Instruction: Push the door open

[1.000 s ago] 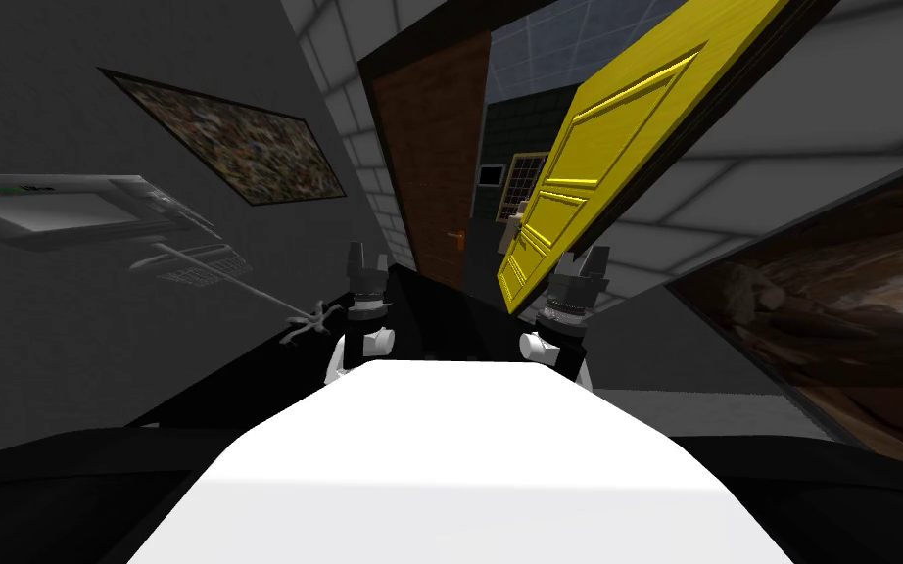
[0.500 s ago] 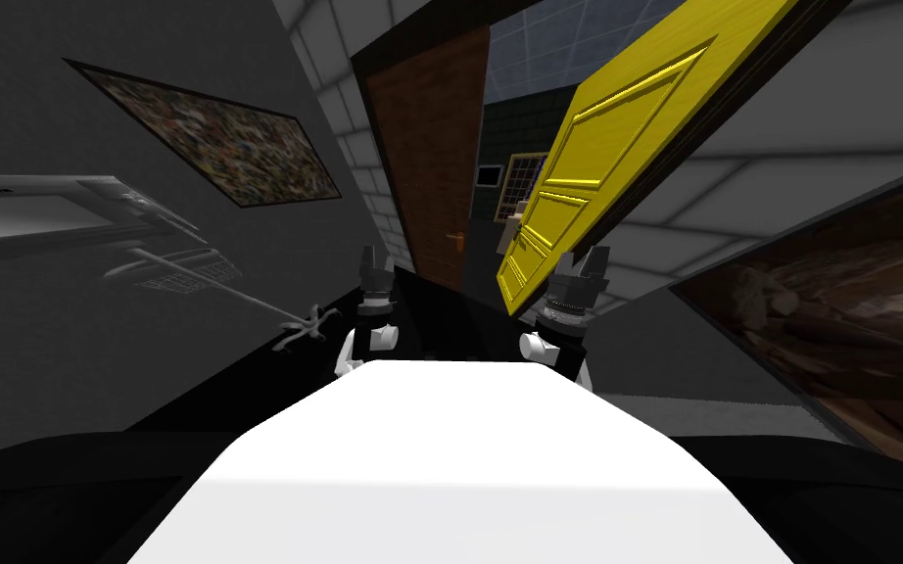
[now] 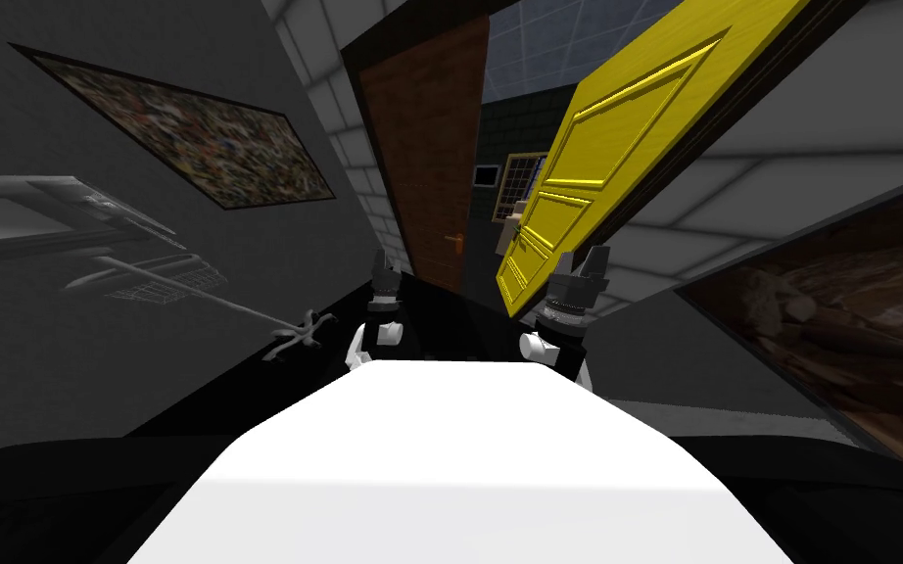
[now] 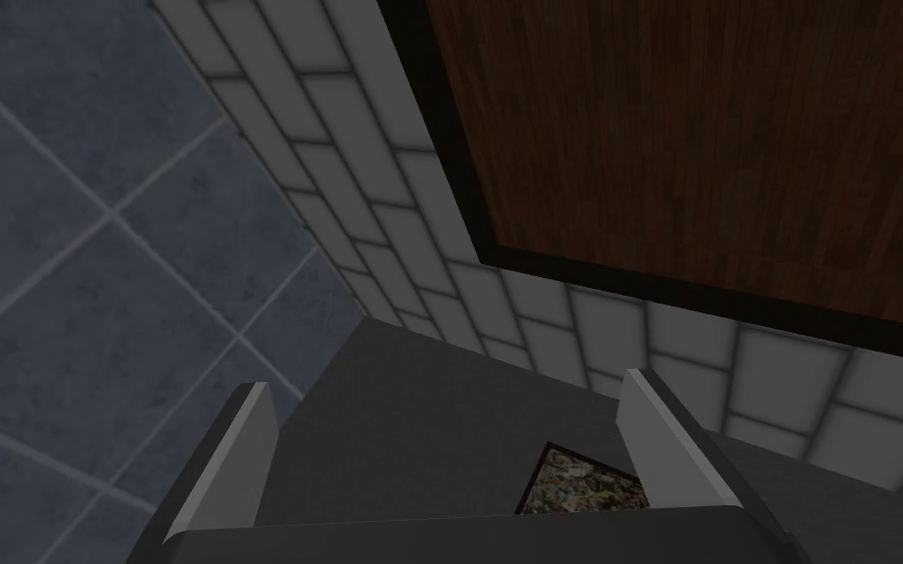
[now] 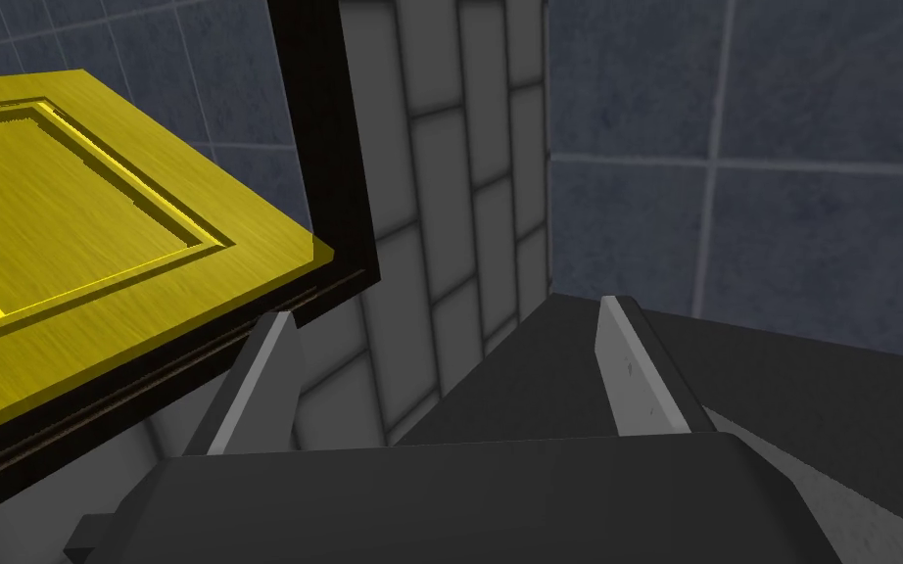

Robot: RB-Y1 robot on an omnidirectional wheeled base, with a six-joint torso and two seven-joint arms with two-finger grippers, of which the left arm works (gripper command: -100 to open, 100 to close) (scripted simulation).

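Note:
A yellow panelled door [image 3: 616, 147] stands swung partly open ahead on the right, its lower corner just left of my right gripper [image 3: 580, 262]. In the right wrist view that gripper [image 5: 448, 313] is open and empty, and the yellow door [image 5: 68, 245] with its dark edge lies close beside one finger [image 5: 268, 377]. A brown wooden door [image 3: 430, 147] with a handle [image 3: 456, 240] stands ahead on the left, behind my left gripper [image 3: 385, 266]. The left gripper [image 4: 445, 387] is open and empty, pointing up at the brown door [image 4: 694, 137] and its dark frame.
Between the two doors there is a narrow gap to a dim tiled space with a barred window [image 3: 523, 181]. Framed pictures hang on the left wall [image 3: 185, 137] and right wall [image 3: 851, 294]. A grey fixture [image 3: 28, 211] and a thin grey stand [image 3: 293, 338] sit along the left wall.
My left gripper has moved a little to the right, toward the gap between the doors. I have moved forward slightly, so the left wall's things slid left. The right arm holds still.

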